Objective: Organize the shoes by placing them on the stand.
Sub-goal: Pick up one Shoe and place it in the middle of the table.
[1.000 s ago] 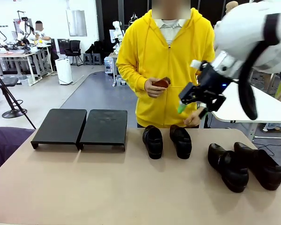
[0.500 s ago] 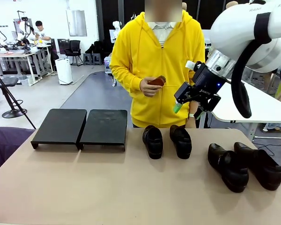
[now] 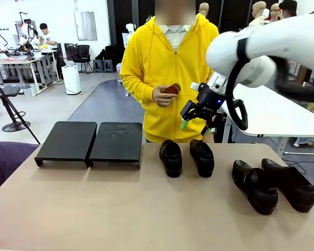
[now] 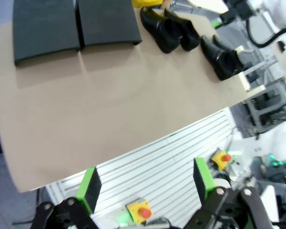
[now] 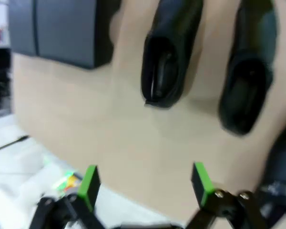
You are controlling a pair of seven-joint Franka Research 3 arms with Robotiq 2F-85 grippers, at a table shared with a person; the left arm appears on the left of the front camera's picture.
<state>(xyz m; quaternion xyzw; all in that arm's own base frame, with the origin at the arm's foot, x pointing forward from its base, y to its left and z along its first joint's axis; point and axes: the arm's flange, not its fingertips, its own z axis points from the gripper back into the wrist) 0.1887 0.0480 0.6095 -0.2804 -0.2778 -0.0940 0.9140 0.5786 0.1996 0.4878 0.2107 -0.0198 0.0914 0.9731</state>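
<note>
Gaping empty, left pincer (image 4: 145, 179) and right pincer (image 5: 145, 181) hover; four shoes (image 3: 171, 157) sit on table (image 3: 146, 214) beside stand (image 3: 89, 140).

The near half of the counter (image 3: 120, 214) lies bare for any reach and both tops of the stand (image 3: 89, 140) at far left are free, while the shoes (image 3: 171, 157) in two pairs take the middle and right, and the person (image 3: 167, 68) stands close behind the far edge.

Blurred shoes (image 5: 164, 67) run off the picture's top edge
</note>
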